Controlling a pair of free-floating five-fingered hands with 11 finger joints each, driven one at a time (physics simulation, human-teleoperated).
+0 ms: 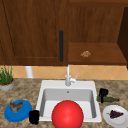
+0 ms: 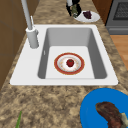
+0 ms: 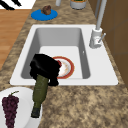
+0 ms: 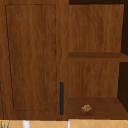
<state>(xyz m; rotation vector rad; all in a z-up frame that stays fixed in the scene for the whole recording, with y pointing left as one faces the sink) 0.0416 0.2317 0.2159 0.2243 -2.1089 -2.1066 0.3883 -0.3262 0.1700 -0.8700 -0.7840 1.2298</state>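
Note:
My right hand (image 1: pixel 103 92) is at the counter right of the sink (image 1: pixel 45 86), fingers curled round the thick end of a dark green bottle (image 1: pixel 110 99) that lies on its side. In the right side view this hand (image 3: pixel 45 67) grips the bottle (image 3: pixel 40 93), whose neck points to a white plate (image 3: pixel 25 100) with purple grapes (image 3: pixel 10 106). The left side view has the hand (image 2: pixel 70 3) and bottle (image 2: pixel 74 10) at the far end. My left hand (image 1: pixel 34 116) hovers at the sink's front left corner, beside a blue plate (image 1: pixel 23 113).
In the basin lies a red-rimmed plate (image 2: pixel 58 67) with a small red fruit (image 2: pixel 70 62). A big red round shape (image 1: pixel 67 114) covers the sink's front. The faucet (image 1: pixel 68 77) stands behind. A potted plant (image 1: pixel 6 80) is far left. The wall cabinet's open shelf holds a brown lump (image 4: pixel 86 108).

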